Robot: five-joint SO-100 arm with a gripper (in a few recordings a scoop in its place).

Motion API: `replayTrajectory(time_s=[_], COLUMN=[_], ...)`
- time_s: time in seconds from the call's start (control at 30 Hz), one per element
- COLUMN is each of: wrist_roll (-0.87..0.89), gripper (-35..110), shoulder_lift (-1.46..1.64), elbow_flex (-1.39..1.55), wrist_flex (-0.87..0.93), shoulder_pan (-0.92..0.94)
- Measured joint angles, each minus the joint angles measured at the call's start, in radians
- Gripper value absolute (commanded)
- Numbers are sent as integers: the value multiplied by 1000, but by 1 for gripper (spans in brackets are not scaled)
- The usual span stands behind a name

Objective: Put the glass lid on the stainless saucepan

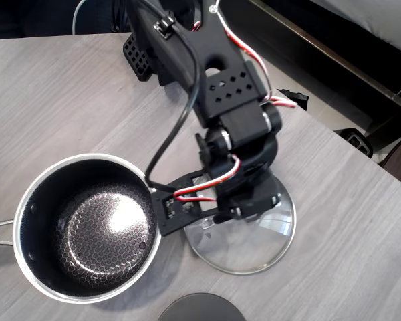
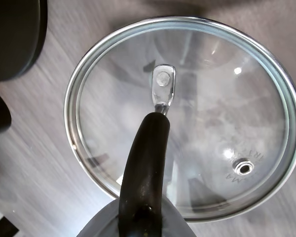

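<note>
Glass lid (image 1: 244, 251) lies flat on the grey table (image 1: 67, 100), just beside the stainless saucepan (image 1: 87, 227), which sits open. The gripper (image 1: 244, 204) is low over the lid, at its black handle (image 2: 145, 163). I cannot tell if it is closed on it. This looks like the grabbing step. Next, squeeze the handle, lift, move over the pan

Clear glass with a polished steel rim is seen on the glass lid (image 2: 202, 123); the stainless saucepan (image 1: 87, 227) is shiny outside; the table (image 1: 53, 100) is matt woodgrain.
</note>
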Motion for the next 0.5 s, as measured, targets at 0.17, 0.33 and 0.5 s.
replayTrajectory(time_s=[0.17,0.33,0.5], wrist_roll=[-8,-37,-78], gripper=[0,0,0], shoulder_lift=[-2,49,183], elbow_flex=[-15,-11,-14], wrist_flex=[-3,-2,-15], shoulder_pan=[-14,-15,-3])
